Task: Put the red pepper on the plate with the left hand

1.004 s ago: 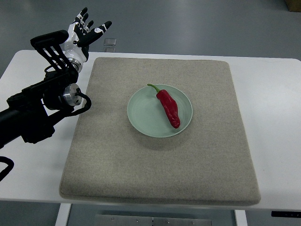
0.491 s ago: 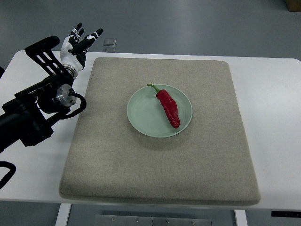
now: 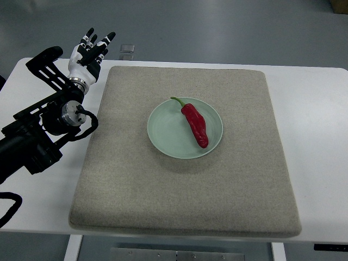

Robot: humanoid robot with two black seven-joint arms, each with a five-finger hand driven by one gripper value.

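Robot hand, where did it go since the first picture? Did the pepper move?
The left hand, open and holding nothing, drew back leftward off the mat's corner. The red pepper stayed put on the plate.

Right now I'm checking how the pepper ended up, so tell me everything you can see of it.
The red pepper is long, glossy and slightly wrinkled, with a curved green stem at its upper-left end. It lies flat and diagonal on the pale green plate, stem toward the far rim and tip toward the near right rim. Only the plate touches it; the left hand is far off, open, beyond the mat's corner.
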